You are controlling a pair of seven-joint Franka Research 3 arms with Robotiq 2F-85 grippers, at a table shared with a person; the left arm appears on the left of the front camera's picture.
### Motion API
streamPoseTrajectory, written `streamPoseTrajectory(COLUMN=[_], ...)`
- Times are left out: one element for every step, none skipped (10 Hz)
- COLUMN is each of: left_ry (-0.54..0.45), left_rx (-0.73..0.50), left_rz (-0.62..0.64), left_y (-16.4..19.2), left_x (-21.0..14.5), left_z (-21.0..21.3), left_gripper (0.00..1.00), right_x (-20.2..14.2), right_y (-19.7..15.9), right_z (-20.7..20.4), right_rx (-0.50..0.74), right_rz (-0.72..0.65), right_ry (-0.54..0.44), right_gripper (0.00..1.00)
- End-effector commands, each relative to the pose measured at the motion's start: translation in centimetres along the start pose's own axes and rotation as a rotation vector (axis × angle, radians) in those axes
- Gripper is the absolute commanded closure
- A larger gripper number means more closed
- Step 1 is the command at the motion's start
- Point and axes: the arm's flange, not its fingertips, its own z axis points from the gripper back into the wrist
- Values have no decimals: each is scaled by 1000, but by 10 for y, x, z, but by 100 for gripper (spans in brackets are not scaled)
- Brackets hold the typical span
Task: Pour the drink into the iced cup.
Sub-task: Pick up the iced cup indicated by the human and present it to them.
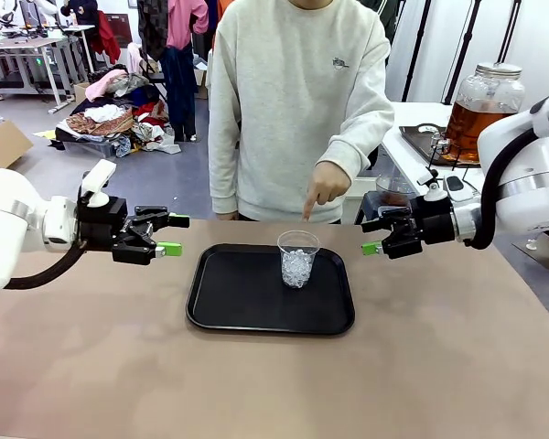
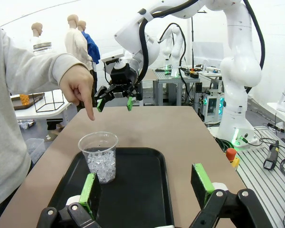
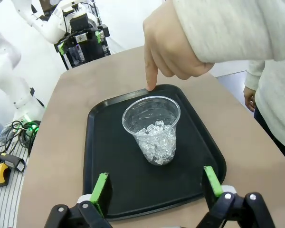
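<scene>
Gaping wide, left hand and right hand are flanking the clear plastic iced cup, probably light and crushable, suiting a gentle mid-wall grip.

A light brown tabletop carries a black rectangular tray with rounded corners and a raised rim, lying flat near the middle, closer to the far edge; it looks like plastic.

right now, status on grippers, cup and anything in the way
Left gripper and right gripper open, empty, flanking tray. Iced cup upright on tray, ice only. Drink in jar, far right. Person's hand pointing above cup.
</scene>
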Motion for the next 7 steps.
streamPoseTrajectory(left_ry=[-4, -4, -4, -4, -4, -4, -4], left_rx=[3, 3, 3, 3, 3, 3, 3], left_rz=[-10, -10, -10, -10, -10, -10, -10], left_y=[-2, -2, -2, -2, -2, -2, -2], left_x=[1, 1, 1, 1, 1, 1, 1], left_z=[0, 0, 0, 0, 0, 0, 0], left_gripper=[0, 0, 0, 0, 0, 0, 0], right_x=[0, -3, -8, -13, -19, -25, -31], right_y=[0, -9, -16, -21, -26, -31, -36], right_z=[0, -7, -13, -19, -26, -33, -42], right_rx=[0, 4, 3, 10, 31, 43, 61], right_rz=[0, 58, 99, 129, 164, 193, 213], right_ry=[0, -20, -37, -39, -48, -55, -51], right_gripper=[0, 0, 0, 0, 0, 0, 0])
